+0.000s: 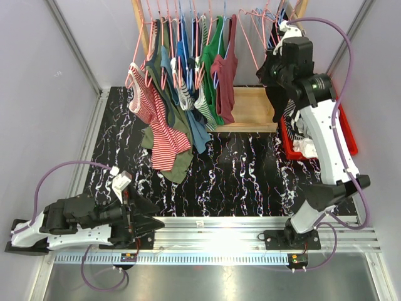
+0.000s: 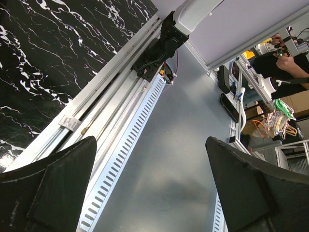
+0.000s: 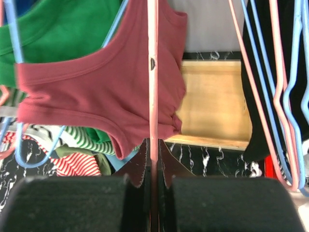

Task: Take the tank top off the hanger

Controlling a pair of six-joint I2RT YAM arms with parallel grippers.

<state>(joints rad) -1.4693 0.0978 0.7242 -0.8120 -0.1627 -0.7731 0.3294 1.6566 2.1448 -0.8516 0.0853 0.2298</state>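
The right gripper (image 3: 152, 170) is closed tight on a thin pink hanger (image 3: 152, 72), whose wire runs straight up from between the fingertips and crosses in front of the dark red tank top (image 3: 96, 92). The main risk, as I judge it, is that the pinch has only wire in it and no cloth. A pull from here would drag or swing the hanger while the tank top stayed on another one. The wire is thin and smooth, so it could also slip out of the grip. This wire does not belong to the hanger that carries the tank top, which is pale blue. As it is a neighbouring hanger, pulling could tangle it with the other hangers crowded to the right. The tank top hangs on the rack at the back of the table (image 1: 250, 175), between a green top (image 3: 63, 24) and a wooden board (image 3: 212, 101). The left gripper (image 2: 149, 193) is parked low near its base, fingers spread wide with nothing between them.
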